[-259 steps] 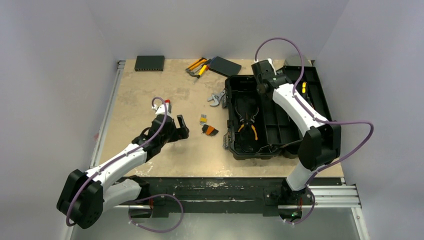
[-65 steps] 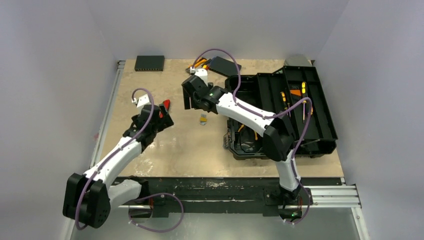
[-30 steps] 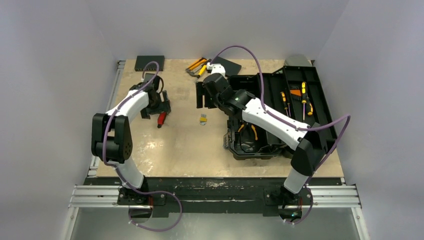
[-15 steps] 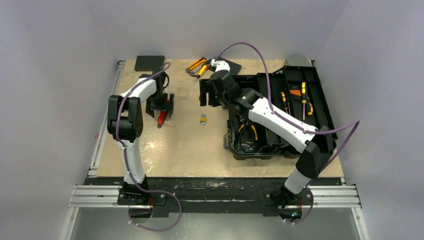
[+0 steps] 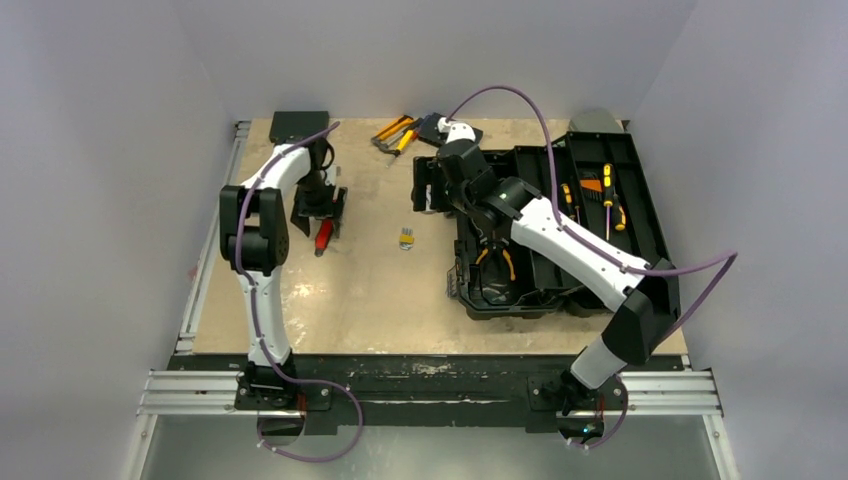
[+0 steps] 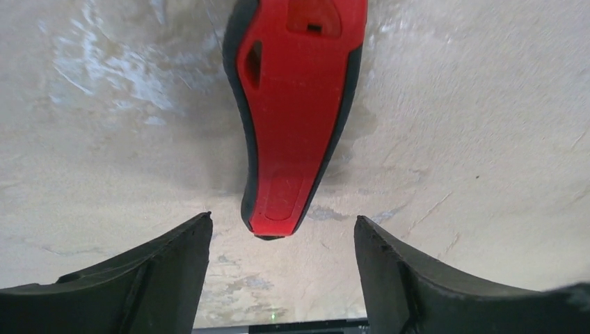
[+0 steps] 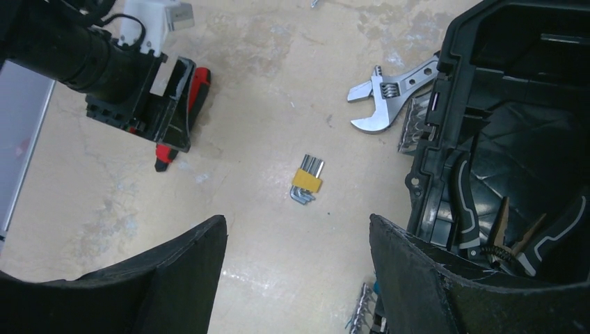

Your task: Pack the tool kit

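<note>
Seemingly partway: the toolbox (image 5: 462, 290), right of the top view, stands open with pliers (image 5: 497, 258) inside; hex keys (image 5: 406, 238) and a wrench (image 7: 389, 94) lie outside. Upper left on the table (image 5: 350, 300), the red-handled tool (image 5: 322, 238) runs nearly up-down, narrow end downward, untouched within the spread left pincer (image 6: 280, 226). The right pincer (image 7: 298, 226) hovers spread, empty.

flat black box (image 5: 290, 122), grey case (image 5: 597, 118), beige table (image 5: 380, 290)

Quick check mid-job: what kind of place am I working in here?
Probably a lab robot test cell, not a real workshop: bare pale walls box in a scuffed beige tabletop, with aluminium rails along its near edge.
</note>
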{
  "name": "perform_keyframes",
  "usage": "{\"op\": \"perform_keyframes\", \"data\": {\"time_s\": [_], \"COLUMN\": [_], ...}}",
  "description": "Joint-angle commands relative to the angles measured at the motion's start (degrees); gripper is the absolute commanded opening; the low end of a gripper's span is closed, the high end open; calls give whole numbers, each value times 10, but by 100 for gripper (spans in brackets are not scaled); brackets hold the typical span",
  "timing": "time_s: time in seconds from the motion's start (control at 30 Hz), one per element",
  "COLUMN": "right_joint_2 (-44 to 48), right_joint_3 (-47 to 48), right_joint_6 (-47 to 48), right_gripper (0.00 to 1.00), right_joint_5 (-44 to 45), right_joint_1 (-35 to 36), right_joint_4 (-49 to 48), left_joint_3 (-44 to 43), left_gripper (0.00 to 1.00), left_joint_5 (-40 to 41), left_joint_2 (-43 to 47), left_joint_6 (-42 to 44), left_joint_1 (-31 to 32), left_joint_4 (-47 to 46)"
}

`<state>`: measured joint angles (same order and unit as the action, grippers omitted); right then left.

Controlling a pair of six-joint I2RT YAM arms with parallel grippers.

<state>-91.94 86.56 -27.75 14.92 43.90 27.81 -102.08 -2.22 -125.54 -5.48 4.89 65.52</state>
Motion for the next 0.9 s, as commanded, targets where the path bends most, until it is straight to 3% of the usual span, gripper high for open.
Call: {"op": "perform_keyframes", "data": {"time_s": [0.0, 0.2, 0.43, 0.53, 0.73, 0.77, 0.87], "right_joint_2": [46, 71, 77, 78, 89, 91, 98], "right_joint_3": [-5, -16, -24, -25, -31, -32, -36], "right_joint_6": [9, 12, 5, -2, -6, -6, -6], "right_gripper": [73, 73, 73, 72, 72, 72, 72], "right_joint_5": [-9, -8, -25, -40, -41, -41, -41], "right_joint_1": [-8, -9, -11, -11, -11, -11, -12], "right_joint_4": [-18, -13, -15, -19, -24, -23, -26], "left_joint_3": [-24, -22, 20, -17, -15, -9, -1], "left_gripper": [74, 68, 59, 66, 66, 63, 37], "left_joint_5": [-26, -44, 5, 27, 46, 42, 33], "left_joint_2": [-11, -21, 15, -1, 6, 11, 16], "left_joint_6": [23, 24, 5, -5, -5, 1, 7], "left_joint_1": [-7, -4, 12, 10, 9, 9, 5], "left_joint_4": [55, 98, 37, 39, -6, -16, -27]}}
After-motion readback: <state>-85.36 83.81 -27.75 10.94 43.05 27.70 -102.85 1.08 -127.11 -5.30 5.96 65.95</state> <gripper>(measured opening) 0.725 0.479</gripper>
